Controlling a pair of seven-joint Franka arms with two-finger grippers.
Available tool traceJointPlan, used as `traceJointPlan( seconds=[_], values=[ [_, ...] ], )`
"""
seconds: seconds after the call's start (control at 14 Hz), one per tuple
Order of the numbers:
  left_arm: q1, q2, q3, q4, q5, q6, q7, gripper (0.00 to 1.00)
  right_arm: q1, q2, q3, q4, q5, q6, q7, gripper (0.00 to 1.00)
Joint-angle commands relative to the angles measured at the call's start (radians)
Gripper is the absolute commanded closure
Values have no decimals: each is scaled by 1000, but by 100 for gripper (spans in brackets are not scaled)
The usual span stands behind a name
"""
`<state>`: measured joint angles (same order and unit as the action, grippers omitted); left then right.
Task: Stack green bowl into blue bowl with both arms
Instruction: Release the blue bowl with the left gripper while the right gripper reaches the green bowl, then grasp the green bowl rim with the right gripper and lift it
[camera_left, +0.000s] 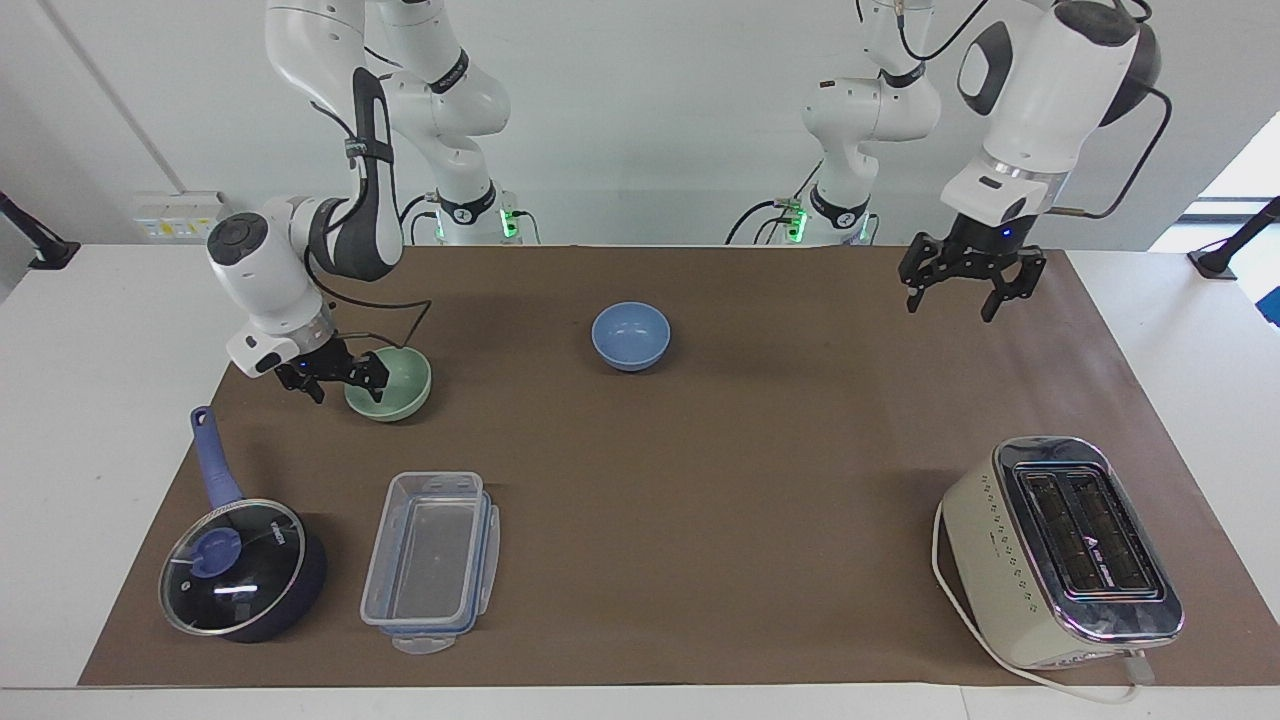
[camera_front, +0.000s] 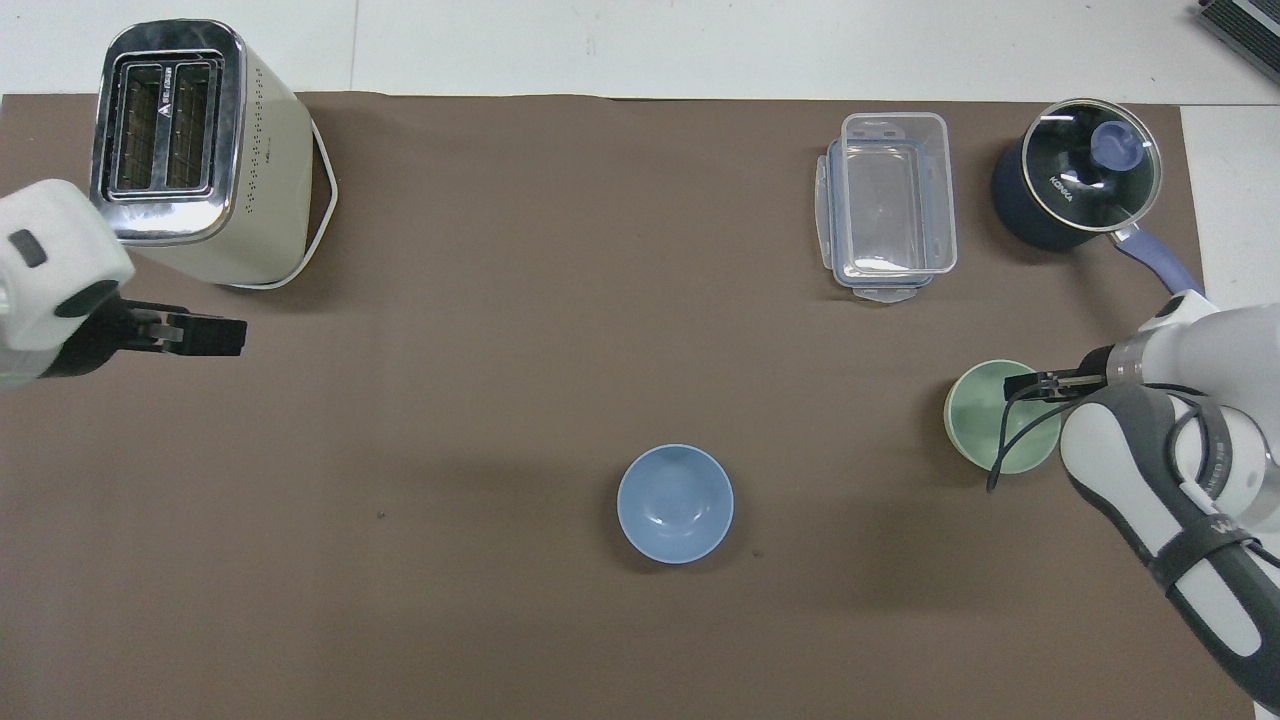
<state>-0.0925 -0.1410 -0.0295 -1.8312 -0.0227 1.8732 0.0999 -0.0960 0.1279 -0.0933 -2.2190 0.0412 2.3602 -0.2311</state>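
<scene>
The right gripper (camera_left: 335, 375) sits low at the rim of the green bowl (camera_left: 392, 385), on the bowl's edge toward the right arm's end of the table; in the facing view the bowl lies at about three o'clock from the jaws, one finger seeming to reach over the rim and the other outside it, so the jaws look spread astride the wall, not yet pinching it; the overhead view shows the fingertip over the bowl's inside; the blue bowl (camera_left: 630, 336), round with no long axis, rests well apart, at roughly two o'clock from the green bowl in the facing view; the left gripper (camera_left: 960, 278) hangs raised with its jaws spread and empty, over the mat (camera_left: 760, 500) near the toaster (camera_left: 1060, 550), still moving up and away
</scene>
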Motion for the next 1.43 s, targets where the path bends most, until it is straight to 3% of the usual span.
traceJointPlan(
  seconds=[0.0,0.07,0.14,0.43,0.86,1.07,1.36],
  values=[
    [63,61,-12,209,18,-182,72,0,-5,-22,3,-28,25,13,-31,5],
    [80,79,-12,271,21,-236,87,0,-5,-24,3,-28,25,5,-28,30],
    [83,93,-10,312,21,-280,87,0,-5,-22,3,-25,25,-2,-30,48],
    [82,147,-4,400,32,-390,104,0,-4,-16,3,-8,25,-21,-30,97],
    [76,143,-13,403,37,-381,109,0,-5,-1,4,28,26,-22,-34,100],
    [68,133,-13,394,30,-374,106,0,4,-45,10,87,28,-99,-53,100],
    [63,127,-21,385,26,-384,97,0,10,-112,14,127,179,-179,-152,100]
  ],
)
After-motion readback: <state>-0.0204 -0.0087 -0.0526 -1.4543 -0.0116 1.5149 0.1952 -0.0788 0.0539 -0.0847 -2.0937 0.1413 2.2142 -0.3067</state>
